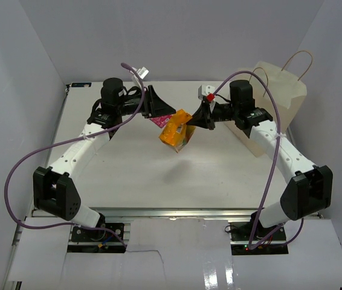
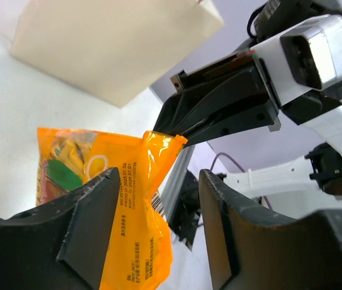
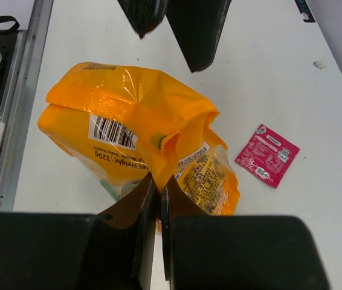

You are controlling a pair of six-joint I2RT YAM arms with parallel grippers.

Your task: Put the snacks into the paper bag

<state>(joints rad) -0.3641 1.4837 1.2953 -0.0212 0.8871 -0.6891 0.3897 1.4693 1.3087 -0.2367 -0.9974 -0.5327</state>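
Observation:
The orange packet [image 1: 176,134] hangs in the air over the middle of the table. My right gripper [image 1: 194,121] is shut on its top corner, seen pinched in the right wrist view [image 3: 159,181] with the packet [image 3: 129,112] below it. My left gripper [image 1: 164,110] is open just left of the packet; in the left wrist view [image 2: 159,181] the packet [image 2: 129,217] hangs between its spread fingers, near the left one. The pink-red square [image 1: 158,121] lies flat on the table [image 3: 266,155]. The paper bag [image 1: 280,99] stands at the far right [image 2: 110,42]. The teal-green and purple packets are out of view.
White walls close in the table [image 1: 135,175] on three sides. The right arm [image 1: 280,151] reaches in front of the bag. Purple cables [image 1: 14,181] loop beside both arms. A metal rail [image 1: 177,212] runs along the near edge.

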